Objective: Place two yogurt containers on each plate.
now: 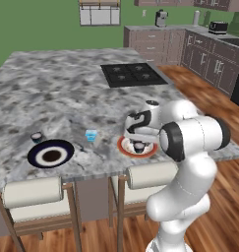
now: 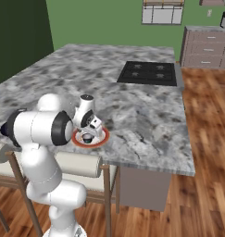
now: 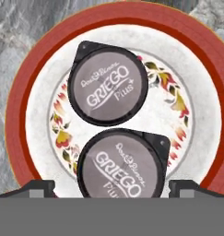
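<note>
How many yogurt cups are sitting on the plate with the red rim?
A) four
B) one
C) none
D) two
D: the hand view looks down on the red-rimmed plate, where two round dark yogurt cups sit, one farther from the camera and one nearer.

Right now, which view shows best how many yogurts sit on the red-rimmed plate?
Hand view: two dark Griego cups lie one behind the other on the plate. Left base view shows one cup under the arm; in the right base view the hand hides most.
</note>
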